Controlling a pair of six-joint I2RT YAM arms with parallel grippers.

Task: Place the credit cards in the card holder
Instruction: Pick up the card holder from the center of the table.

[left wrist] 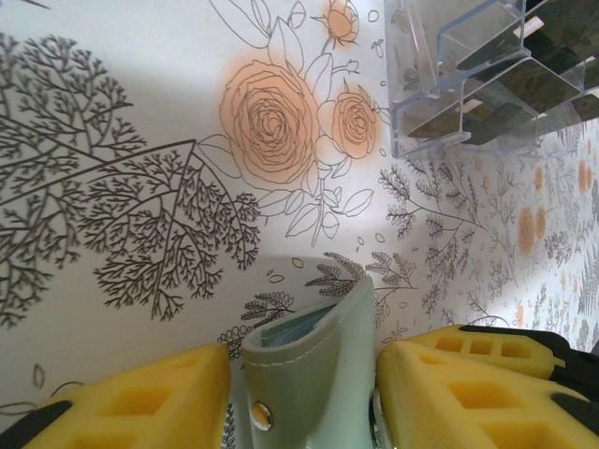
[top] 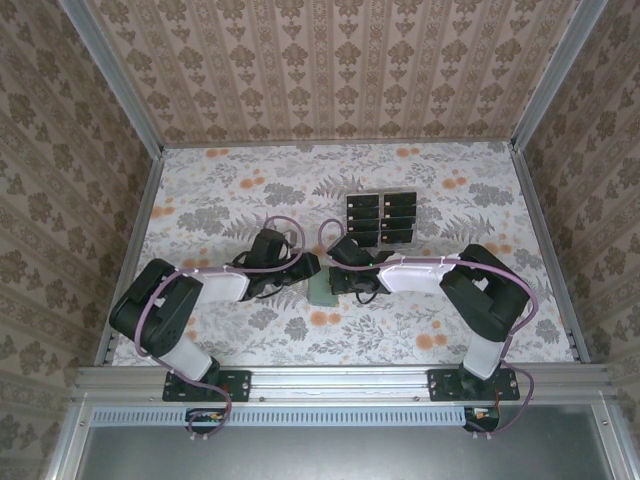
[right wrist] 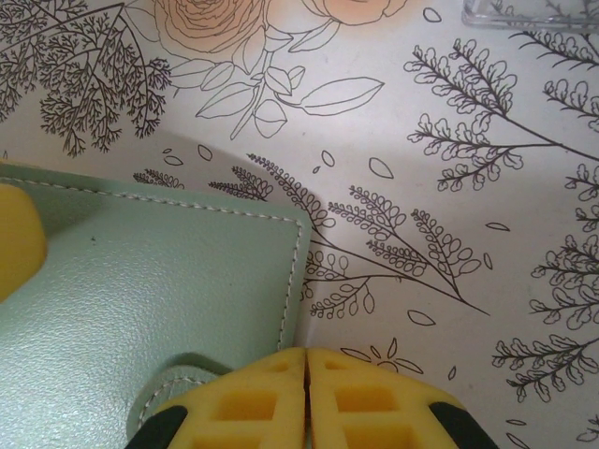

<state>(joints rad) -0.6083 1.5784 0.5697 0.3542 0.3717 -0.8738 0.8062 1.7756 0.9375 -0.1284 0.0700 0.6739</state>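
Early going: credit cards (top: 365, 212) are sitting in clear tray (left wrist: 412, 140), left claw (left wrist: 301, 363) is straddling card holder (right wrist: 140, 290), grip unclear, right claw (right wrist: 307, 360) clenched.

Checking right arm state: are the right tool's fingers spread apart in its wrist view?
No: the right tool has its yellow fingers pressed together, no gap, over the card holder.

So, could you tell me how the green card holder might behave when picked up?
The card holder looks like soft stitched leatherette, so probably bendy. Thin and small, likely light. Its grained surface should resist slipping.
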